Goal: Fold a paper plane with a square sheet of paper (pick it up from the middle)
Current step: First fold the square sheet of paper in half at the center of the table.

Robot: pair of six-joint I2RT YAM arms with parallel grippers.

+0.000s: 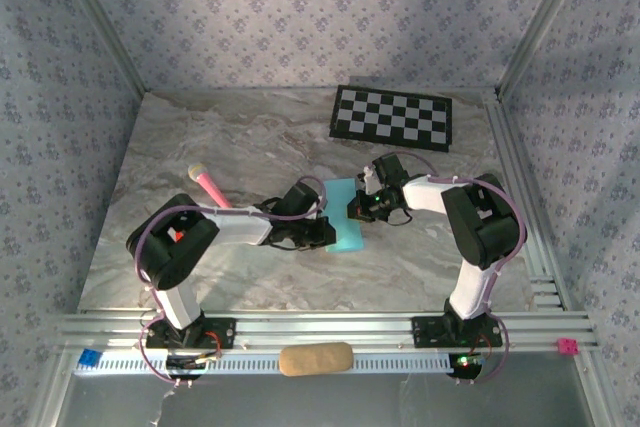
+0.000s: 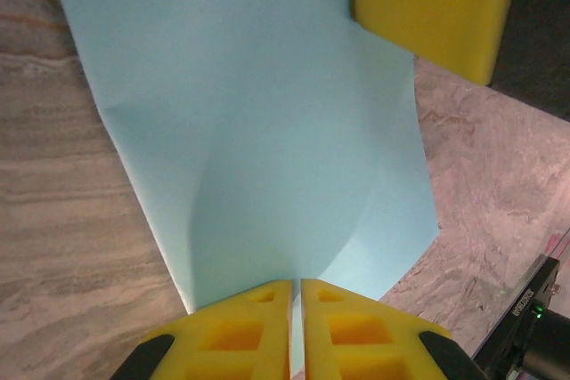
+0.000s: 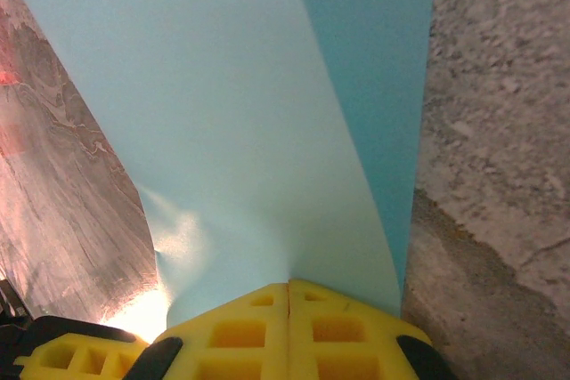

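Paper (image 1: 347,230) mid-table, bowed between arms, long axis running away from bases. Left gripper (image 2: 296,304) is slightly open at its left edge, right gripper (image 3: 289,304) pinches shut on opposite edge, jaws facing across it, both equally near.

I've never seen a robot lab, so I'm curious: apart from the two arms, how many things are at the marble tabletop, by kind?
light blue paper sheet: 1
pink marker pen: 1
checkerboard mat: 1
Total: 3
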